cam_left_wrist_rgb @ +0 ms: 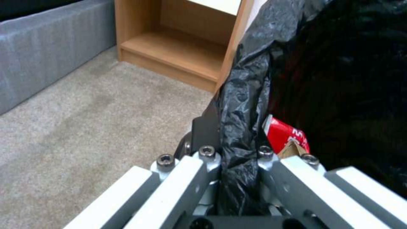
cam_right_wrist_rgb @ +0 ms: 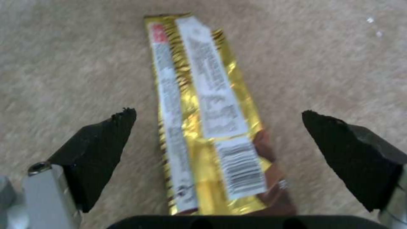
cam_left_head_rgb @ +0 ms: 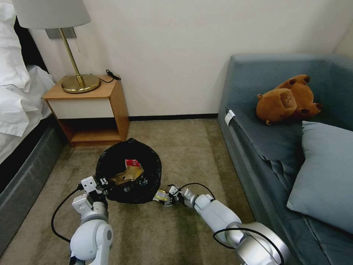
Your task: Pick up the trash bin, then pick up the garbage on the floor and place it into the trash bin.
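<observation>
Below, the left tool (cam_left_wrist_rgb: 239, 178) clamps the trash bin's (cam_left_head_rgb: 128, 176) black liner rim, keeping it beside the gold wrapper (cam_right_wrist_rgb: 208, 127) on the carpet (cam_left_head_rgb: 184, 147), which the right tool (cam_right_wrist_rgb: 218, 149) straddles, released.

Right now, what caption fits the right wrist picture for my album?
Open right gripper poised over a gold wrapper lying flat on the carpet.

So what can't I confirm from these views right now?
- Trash bin: white body hidden by its black bag, head view.
- Gold wrapper: print blurred, near end cut off by right gripper body, right wrist view.
- Red wrapper in the bin: half hidden behind the bag fold pinched by left gripper.
</observation>
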Robot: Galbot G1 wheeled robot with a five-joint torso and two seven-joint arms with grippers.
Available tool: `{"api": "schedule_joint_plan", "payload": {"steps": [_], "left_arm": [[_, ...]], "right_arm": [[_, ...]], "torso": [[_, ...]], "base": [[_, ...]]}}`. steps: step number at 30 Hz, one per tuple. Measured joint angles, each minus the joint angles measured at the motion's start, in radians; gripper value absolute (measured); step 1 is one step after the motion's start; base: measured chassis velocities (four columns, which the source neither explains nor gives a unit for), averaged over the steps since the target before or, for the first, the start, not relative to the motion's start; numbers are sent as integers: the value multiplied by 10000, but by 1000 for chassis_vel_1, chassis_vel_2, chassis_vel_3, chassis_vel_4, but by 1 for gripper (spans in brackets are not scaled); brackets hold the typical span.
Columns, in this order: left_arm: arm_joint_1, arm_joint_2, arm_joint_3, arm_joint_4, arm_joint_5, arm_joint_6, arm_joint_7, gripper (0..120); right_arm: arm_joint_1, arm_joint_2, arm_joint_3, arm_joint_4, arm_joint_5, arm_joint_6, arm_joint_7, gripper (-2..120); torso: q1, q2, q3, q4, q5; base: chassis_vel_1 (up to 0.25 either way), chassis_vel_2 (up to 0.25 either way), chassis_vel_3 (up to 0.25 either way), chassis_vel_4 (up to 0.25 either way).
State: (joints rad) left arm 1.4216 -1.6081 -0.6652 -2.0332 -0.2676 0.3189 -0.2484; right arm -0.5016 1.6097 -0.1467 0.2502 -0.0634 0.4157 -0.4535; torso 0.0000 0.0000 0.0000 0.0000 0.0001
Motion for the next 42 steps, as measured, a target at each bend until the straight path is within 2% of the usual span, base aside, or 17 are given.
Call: {"api": "schedule_joint_plan", "payload": {"steps": [33,35,37,39,41,42], "left_arm": [[226,0,13,-80,53,-99,5,1],[243,0,12,-81,50,-99,7,1],[258,0,3,-89,44,-100,10,1],[261,0,1,-98,41,-100,10,1],[261,0,1,-117,35,-104,12,1],[261,0,1,-117,35,-104,12,1]], "right_arm": [[2,-15,512,-604,-32,-130,-463,100],[31,-15,555,-640,-27,-132,-470,96],[61,-16,609,-683,-2,-133,-473,86],[64,-16,624,-695,1,-133,-473,82],[65,-16,675,-719,4,-133,-473,73],[65,-16,675,-719,4,-133,-473,73]], "torso": [[0,0,-1,0,0],[0,0,0,0,0],[0,0,0,0,0],[0,0,-1,0,0],[0,0,0,0,0],[0,0,0,0,0]], "base": [[0,0,0,0],[0,0,0,0],[0,0,0,0],[0,0,0,0],[0,0,0,0],[0,0,0,0]]}}
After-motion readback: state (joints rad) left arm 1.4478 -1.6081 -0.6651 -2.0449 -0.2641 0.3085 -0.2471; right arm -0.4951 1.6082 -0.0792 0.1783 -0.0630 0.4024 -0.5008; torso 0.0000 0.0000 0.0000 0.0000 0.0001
